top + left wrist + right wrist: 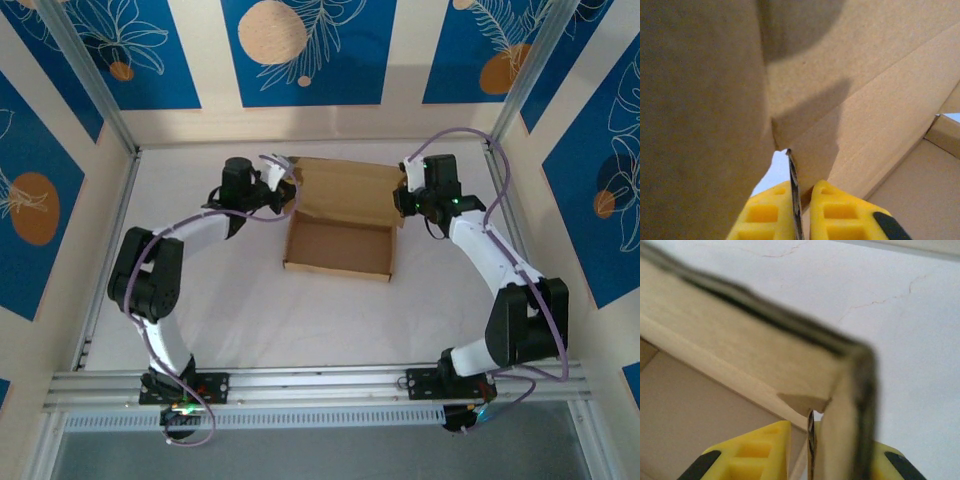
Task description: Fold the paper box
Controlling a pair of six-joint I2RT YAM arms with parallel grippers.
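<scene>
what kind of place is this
Probably a robot lab work cell: a white table framed by aluminium rails, blue-and-orange printed wall panels, and a left arm and right arm bolted at its near edge, holding a paper box.

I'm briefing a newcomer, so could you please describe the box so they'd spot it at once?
On the white table, look just beyond the middle. The box is a shallow open tray with a lid panel raised behind it. It is the only brown cardboard there, with the left gripper pinching one far corner and the right gripper at the other.
</scene>
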